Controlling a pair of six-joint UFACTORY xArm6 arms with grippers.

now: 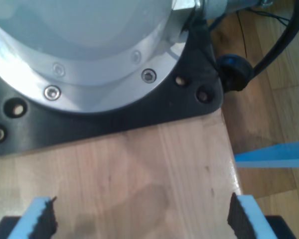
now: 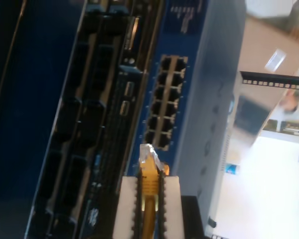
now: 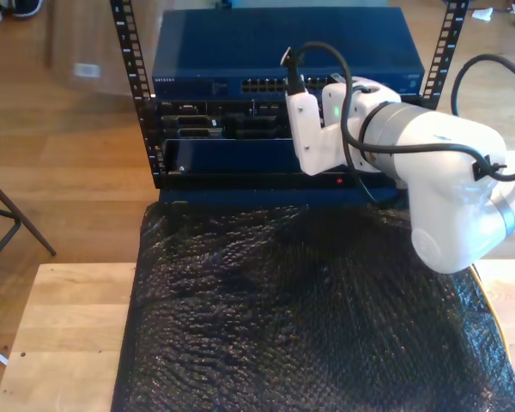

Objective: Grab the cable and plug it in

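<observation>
Now the second gripper [image 2: 148, 199] pinches the cable [image 2: 149, 191], whose plug [image 2: 148, 155] points at 12 o'clock toward the switch ports [image 2: 165, 102]; the first gripper [image 1: 142, 214] is spread open.

cable [image 2: 149, 199] — cut off below pads | plug [image 2: 148, 153] blurred — seating unclear

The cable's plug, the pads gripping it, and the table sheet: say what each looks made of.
The plug on the yellow cable looks like clear, glossy hard plastic; it is see-through and catches light. The pads of my second gripper seem white foam or soft rubber with dark ribbed faces, matte. The sheet appears to be black bubble wrap: shiny, dimpled, wrinkled plastic film.
</observation>
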